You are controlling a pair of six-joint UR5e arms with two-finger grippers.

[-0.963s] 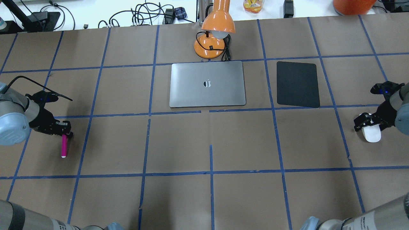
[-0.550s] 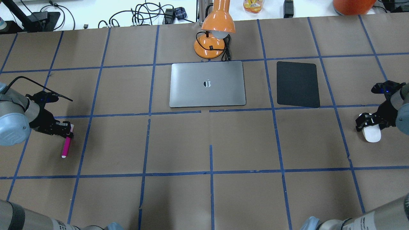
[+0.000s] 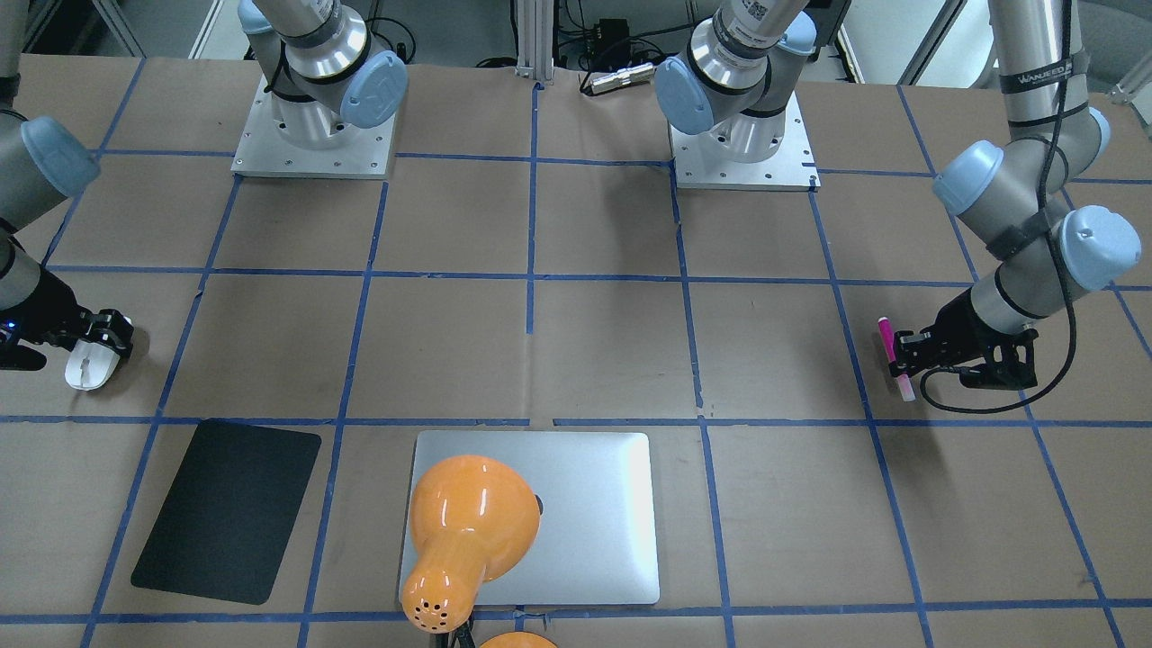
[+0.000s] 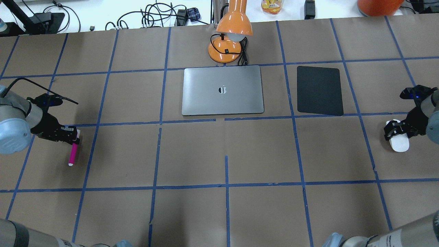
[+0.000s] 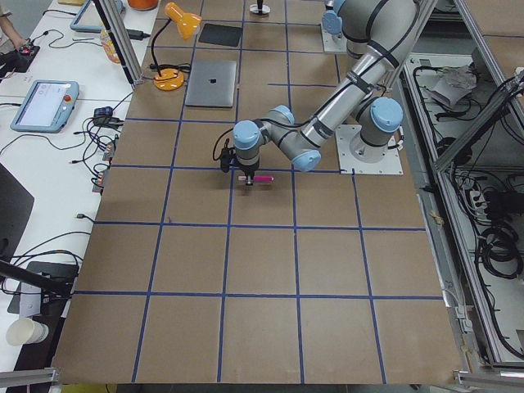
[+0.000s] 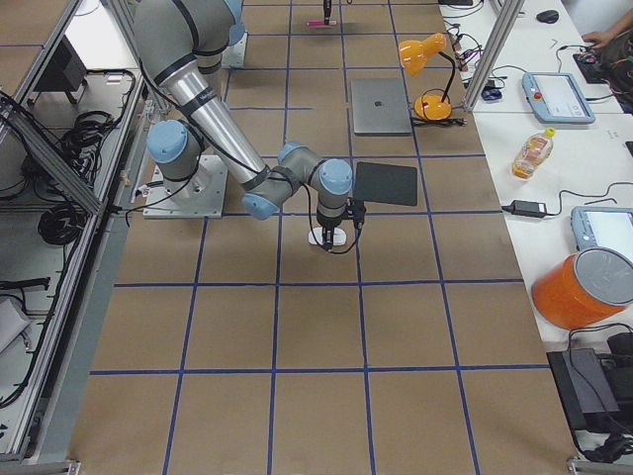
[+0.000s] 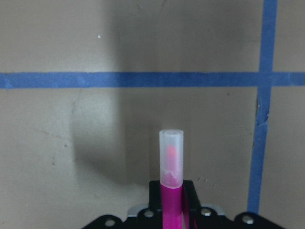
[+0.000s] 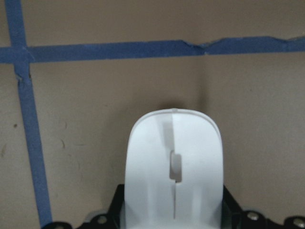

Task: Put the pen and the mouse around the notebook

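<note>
The magenta pen [image 4: 72, 154] lies in my left gripper [image 4: 71, 134], which is shut on its middle near the table's left edge. In the left wrist view the pen [image 7: 171, 157] points its pale cap forward between the fingers, above the paper. At the right edge my right gripper [image 4: 395, 129] is shut on the rear of the white mouse [image 4: 400, 144]. The right wrist view shows the mouse [image 8: 174, 162] with its scroll slit facing up. The silver notebook [image 4: 223, 91] lies closed at the back centre, far from both grippers.
An orange desk lamp [image 4: 230, 37] stands just behind the notebook and covers part of the notebook [image 3: 603, 504] in the front-facing view. A black pad [image 4: 319, 90] lies to the notebook's right. Blue tape lines grid the brown paper. Cables lie beyond the far edge.
My left gripper has shifted slightly away from the robot with the pen, whose lower tip now sits a little higher and more tilted. The right gripper has closed on the mouse.
</note>
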